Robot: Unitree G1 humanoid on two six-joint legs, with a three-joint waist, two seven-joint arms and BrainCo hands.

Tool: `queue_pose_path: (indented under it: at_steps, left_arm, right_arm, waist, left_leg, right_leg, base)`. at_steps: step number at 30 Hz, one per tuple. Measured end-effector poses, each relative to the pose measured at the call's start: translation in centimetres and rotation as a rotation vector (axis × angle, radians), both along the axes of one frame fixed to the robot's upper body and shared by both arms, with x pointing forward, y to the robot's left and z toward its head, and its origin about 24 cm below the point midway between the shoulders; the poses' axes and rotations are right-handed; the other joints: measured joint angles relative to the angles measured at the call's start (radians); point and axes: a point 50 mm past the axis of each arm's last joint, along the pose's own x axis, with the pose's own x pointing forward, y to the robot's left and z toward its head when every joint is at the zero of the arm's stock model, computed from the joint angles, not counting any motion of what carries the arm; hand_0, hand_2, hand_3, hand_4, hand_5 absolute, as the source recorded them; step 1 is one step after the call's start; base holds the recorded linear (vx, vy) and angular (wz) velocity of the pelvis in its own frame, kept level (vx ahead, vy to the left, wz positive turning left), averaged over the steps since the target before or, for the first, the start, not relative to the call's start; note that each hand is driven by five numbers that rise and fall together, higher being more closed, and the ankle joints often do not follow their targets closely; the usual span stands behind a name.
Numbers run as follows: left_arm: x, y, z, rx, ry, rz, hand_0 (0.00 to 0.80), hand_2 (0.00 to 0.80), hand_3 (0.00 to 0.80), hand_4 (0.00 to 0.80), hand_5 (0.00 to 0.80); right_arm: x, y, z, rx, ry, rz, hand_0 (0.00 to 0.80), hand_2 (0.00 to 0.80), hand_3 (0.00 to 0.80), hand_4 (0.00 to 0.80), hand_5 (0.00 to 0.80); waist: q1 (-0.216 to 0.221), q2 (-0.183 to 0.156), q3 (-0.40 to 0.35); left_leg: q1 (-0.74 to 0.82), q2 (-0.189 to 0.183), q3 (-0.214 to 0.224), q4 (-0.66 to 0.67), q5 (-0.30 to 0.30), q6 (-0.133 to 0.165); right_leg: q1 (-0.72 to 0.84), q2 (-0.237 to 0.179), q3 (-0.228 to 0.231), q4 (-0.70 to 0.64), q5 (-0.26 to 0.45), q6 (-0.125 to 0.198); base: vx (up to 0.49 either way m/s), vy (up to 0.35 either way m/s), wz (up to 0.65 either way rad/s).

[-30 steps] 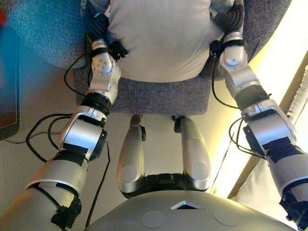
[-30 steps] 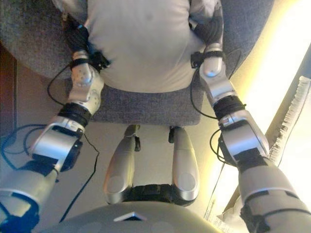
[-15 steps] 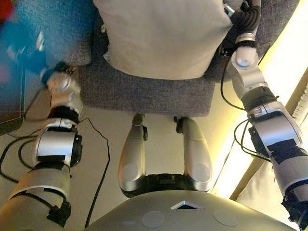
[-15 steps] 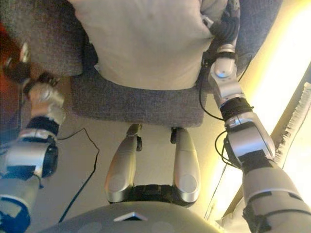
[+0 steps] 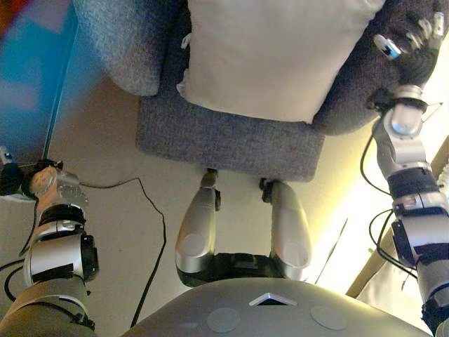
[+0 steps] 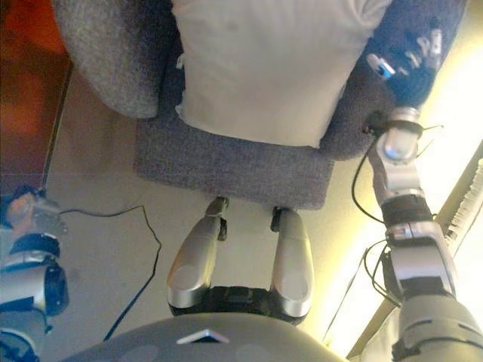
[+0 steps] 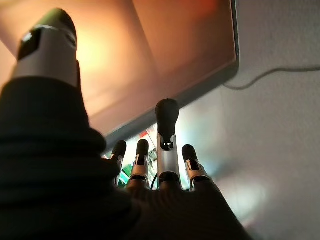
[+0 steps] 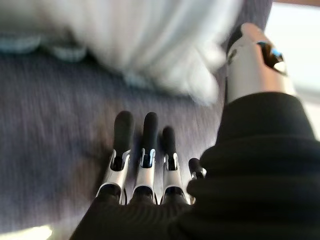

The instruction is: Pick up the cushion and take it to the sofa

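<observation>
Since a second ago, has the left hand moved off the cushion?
Yes. The left hand has swung away from the cushion on the sofa, out to the robot's left over the floor, open and empty.

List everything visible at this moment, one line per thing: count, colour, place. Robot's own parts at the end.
cushion: one, cream white, lying on the sofa seat, held by neither hand.
sofa: one, grey woven fabric, ahead of the robot; a rounded armrest on each side of the seat.
floor: pale beige, between the robot and the sofa.
panel: one, flat with a thin grey edge, its colour unclear, on the floor at the robot's left.
left hand: one, silver fingers with dark tips, straight and empty, low at the robot's left, away from the sofa.
right hand: one, same make, fingers straight, holding nothing, over the sofa beside the cushion's right edge.
</observation>
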Motion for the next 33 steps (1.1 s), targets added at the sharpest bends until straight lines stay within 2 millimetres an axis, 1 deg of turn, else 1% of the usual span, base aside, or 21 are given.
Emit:
queue_pose_path:
  at_steps: [3, 5, 7, 10, 13, 14, 15, 16, 18, 19, 21, 22, 24, 25, 26, 27, 28, 30, 31, 32, 33]
  left_arm:
    - [-2.4, 0.6, -1.3, -0.055, 0.026, 0.073, 0.0, 0.0, 0.0, 0.0, 0.0]
    - [-4.4, 0.9, -2.4, -0.082, 0.067, 0.112, 0.0, 0.0, 0.0, 0.0, 0.0]
    - [-6.1, 0.7, -3.7, -0.118, 0.099, 0.147, 0.0, 0.0, 0.0, 0.0, 0.0]
    - [-7.4, -0.2, -5.4, -0.165, 0.146, 0.149, 0.0, 0.0, 0.0, 0.0, 0.0]
    - [-8.3, -1.1, -7.2, -0.223, 0.183, 0.077, 0.0, 0.0, 0.0, 0.0, 0.0]
    - [-8.6, -1.8, -8.2, -0.262, 0.214, 0.019, 0.0, 0.0, 0.0, 0.0, 0.0]
    - [-9.1, -2.8, -9.6, -0.322, 0.264, -0.049, 0.0, 0.0, 0.0, 0.0, 0.0]
    - [-9.6, -3.6, -10.7, -0.374, 0.302, -0.09, 0.0, 0.0, 0.0, 0.0, 0.0]
    - [-12.0, -6.2, -13.7, -0.576, 0.426, -0.233, 0.0, 0.0, 0.0, 0.0, 0.0]
    - [-13.4, -8.0, -15.1, -0.686, 0.475, -0.289, 0.0, 0.0, 0.0, 0.0, 0.0]
    - [-15.7, -11.6, -17.3, -0.889, 0.538, -0.361, 0.0, 0.0, 0.0, 0.0, 0.0]
    - [-17.2, -13.3, -18.0, -0.968, 0.614, -0.423, 0.0, 0.0, 0.0, 0.0, 0.0]
    - [-18.9, -15.2, -18.7, -1.052, 0.725, -0.539, 0.0, 0.0, 0.0, 0.0, 0.0]
    - [-19.3, -15.8, -18.9, -1.075, 0.76, -0.593, 0.0, 0.0, 0.0, 0.0, 0.0]
    - [-19.4, -16.3, -19.0, -1.08, 0.827, -0.691, 0.0, 0.0, 0.0, 0.0, 0.0]
    - [-19.3, -16.8, -19.2, -1.086, 0.855, -0.76, 0.0, 0.0, 0.0, 0.0, 0.0]
    - [-19.2, -17.3, -19.3, -1.091, 0.879, -0.826, 0.0, 0.0, 0.0, 0.0, 0.0]
    - [-19.0, -18.2, -19.5, -1.099, 0.909, -0.926, 0.0, 0.0, 0.0, 0.0, 0.0]
    - [-18.8, -18.7, -19.6, -1.108, 0.899, -0.949, 0.0, 0.0, 0.0, 0.0, 0.0]
    - [-18.7, -19.1, -19.7, -1.114, 0.899, -0.973, 0.0, 0.0, 0.0, 0.0, 0.0]
    - [-18.5, -19.2, -19.7, -1.111, 0.898, -0.985, 0.0, 0.0, 0.0, 0.0, 0.0]
  right_arm:
    - [-3.0, -4.8, -1.9, 0.098, 0.056, -0.197, 0.0, 0.0, 0.0, 0.0, 0.0]
    - [-5.2, -6.6, -3.8, 0.15, 0.105, -0.285, 0.0, 0.0, 0.0, 0.0, 0.0]
    - [-6.7, -7.4, -5.2, 0.18, 0.142, -0.329, 0.0, 0.0, 0.0, 0.0, 0.0]
    - [-8.9, -8.7, -7.2, 0.199, 0.219, -0.404, 0.0, 0.0, 0.0, 0.0, 0.0]
    - [-11.0, -9.5, -9.4, 0.209, 0.346, -0.444, 0.0, 0.0, 0.0, 0.0, 0.0]
    - [-11.9, -9.6, -10.7, 0.221, 0.421, -0.445, 0.0, 0.0, 0.0, 0.0, 0.0]
    - [-13.2, -9.6, -12.8, 0.251, 0.53, -0.449, 0.0, 0.0, 0.0, 0.0, 0.0]
    - [-14.3, -9.3, -14.5, 0.285, 0.611, -0.455, 0.0, 0.0, 0.0, 0.0, 0.0]
    - [-17.2, -8.1, -18.6, 0.376, 0.811, -0.445, 0.0, 0.0, 0.0, 0.0, 0.0]
    - [-19.0, -7.2, -20.6, 0.431, 0.903, -0.445, 0.0, 0.0, 0.0, 0.0, 0.0]
    - [-22.3, -4.7, -24.3, 0.55, 1.089, -0.438, 0.0, 0.0, 0.0, 0.0, 0.0]
    - [-24.0, -3.1, -25.9, 0.59, 1.191, -0.416, 0.0, 0.0, 0.0, 0.0, 0.0]
    - [-26.2, -0.3, -27.9, 0.635, 1.345, -0.352, 0.0, 0.0, 0.0, 0.0, 0.0]
    - [-26.9, 0.9, -28.6, 0.641, 1.41, -0.312, 0.0, 0.0, 0.0, 0.0, 0.0]
    - [-27.5, 2.2, -29.3, 0.638, 1.496, -0.259, 0.0, 0.0, 0.0, 0.0, 0.0]
    - [-28.0, 3.3, -29.8, 0.651, 1.555, -0.218, 0.0, 0.0, 0.0, 0.0, 0.0]
    - [-28.6, 4.3, -30.2, 0.655, 1.613, -0.182, 0.0, 0.0, 0.0, 0.0, 0.0]
    - [-28.7, 5.7, -30.7, 0.632, 1.678, -0.092, 0.0, 0.0, 0.0, 0.0, 0.0]
    - [-28.5, 6.2, -30.8, 0.629, 1.684, -0.071, 0.0, 0.0, 0.0, 0.0, 0.0]
    - [-28.3, 6.6, -30.9, 0.615, 1.695, -0.049, 0.0, 0.0, 0.0, 0.0, 0.0]
    - [-28.0, 6.9, -31.0, 0.597, 1.7, -0.025, 0.0, 0.0, 0.0, 0.0, 0.0]
  waist:
    - [-0.003, 0.0, -0.004]
    - [-0.007, 0.0, -0.023]
    - [-0.031, 0.004, -0.061]
    - [-0.053, 0.007, -0.142]
    - [-0.055, 0.008, -0.202]
    - [-0.054, 0.009, -0.222]
    - [-0.055, 0.008, -0.226]
    - [-0.054, 0.007, -0.234]
    - [-0.056, 0.004, -0.263]
    - [-0.057, 0.006, -0.272]
    - [-0.055, 0.007, -0.284]
    - [-0.055, 0.009, -0.303]
    - [-0.056, 0.009, -0.333]
    - [-0.057, 0.011, -0.348]
    - [-0.057, 0.011, -0.359]
    - [-0.056, 0.011, -0.369]
    - [-0.055, 0.012, -0.382]
    - [-0.054, 0.006, -0.407]
    - [-0.054, 0.012, -0.416]
    - [-0.053, 0.009, -0.419]
    - [-0.053, 0.012, -0.423]
  left_leg:
    - [0.029, 0.001, 0.003, -0.007, -0.002, 0.008]
    - [0.055, 0.007, 0.004, -0.022, -0.005, 0.009]
    - [0.072, 0.011, 0.002, -0.028, -0.01, 0.008]
    - [0.104, 0.018, 0.005, -0.034, -0.022, 0.006]
    - [0.13, 0.027, 0.019, -0.032, -0.037, 0.004]
    - [0.134, 0.029, 0.021, -0.031, -0.04, 0.002]
    - [0.156, 0.031, 0.021, -0.031, -0.045, 0.001]
    - [0.168, 0.033, 0.021, -0.031, -0.049, 0.0]
    - [0.181, 0.036, 0.026, -0.03, -0.069, -0.001]
    - [0.191, 0.037, 0.028, -0.031, -0.073, -0.001]
    - [0.228, 0.039, 0.034, -0.034, -0.081, 0.0]
    - [0.239, 0.041, 0.04, -0.036, -0.086, 0.001]
    - [0.258, 0.042, 0.051, -0.037, -0.091, 0.005]
    - [0.261, 0.042, 0.051, -0.038, -0.091, 0.006]
    - [0.27, 0.042, 0.052, -0.038, -0.092, 0.007]
    - [0.28, 0.042, 0.053, -0.038, -0.09, 0.004]
    - [0.287, 0.043, 0.054, -0.038, -0.098, 0.008]
    - [0.29, 0.044, 0.055, -0.038, -0.101, 0.004]
    - [0.293, 0.045, 0.055, -0.036, -0.102, 0.003]
    - [0.301, 0.046, 0.057, -0.037, -0.102, 0.003]
    - [0.307, 0.049, 0.059, -0.035, -0.103, 0.002]
  right_leg:
    - [0.038, 0.005, 0.0, -0.028, 0.004, 0.003]
    - [0.066, 0.012, -0.004, -0.048, 0.006, 0.002]
    - [0.091, 0.016, -0.011, -0.069, 0.007, 0.001]
    - [0.131, 0.026, -0.012, -0.099, 0.006, 0.002]
    - [0.162, 0.035, -0.007, -0.119, 0.003, 0.006]
    - [0.169, 0.038, -0.005, -0.123, 0.003, 0.006]
    - [0.193, 0.041, -0.004, -0.129, 0.003, 0.005]
    - [0.208, 0.044, -0.003, -0.133, 0.003, 0.005]
    - [0.22, 0.047, 0.001, -0.135, -0.002, 0.003]
    - [0.229, 0.047, 0.006, -0.138, -0.003, 0.003]
    - [0.269, 0.05, 0.009, -0.154, -0.004, 0.004]
    - [0.282, 0.052, 0.012, -0.162, -0.004, 0.004]
    - [0.299, 0.055, 0.015, -0.171, -0.004, 0.005]
    - [0.302, 0.055, 0.015, -0.175, -0.004, 0.005]
    - [0.314, 0.055, 0.015, -0.178, -0.003, 0.006]
    - [0.32, 0.056, 0.016, -0.181, -0.004, 0.006]
    - [0.327, 0.056, 0.016, -0.182, -0.004, 0.006]
    - [0.329, 0.057, 0.017, -0.18, -0.005, 0.005]
    - [0.332, 0.057, 0.018, -0.179, -0.008, -0.001]
    - [0.335, 0.059, 0.021, -0.176, -0.009, -0.002]
    - [0.342, 0.061, 0.022, -0.176, -0.01, -0.004]
  base:
    - [0.048, 0.016, -0.06]
    - [0.049, 0.016, -0.06]
    - [0.05, 0.038, 0.0]
    - [0.046, 0.051, -0.04]
    - [0.051, 0.035, -0.12]
    - [0.069, 0.03, -0.05]
    - [0.083, 0.025, -0.04]
    - [0.087, 0.022, -0.05]
    - [0.144, 0.031, -0.07]
    - [0.184, 0.044, -0.07]
    - [0.177, 0.037, -0.09]
    - [0.138, 0.021, -0.13]
    - [0.087, 0.004, -0.13]
    - [0.064, -0.011, -0.07]
    - [0.055, -0.02, -0.02]
    - [0.046, -0.024, -0.02]
    - [0.038, -0.023, -0.02]
    - [0.019, -0.01, -0.01]
    - [0.022, -0.024, -0.05]
    - [0.017, -0.024, -0.05]
    - [0.02, -0.019, -0.08]
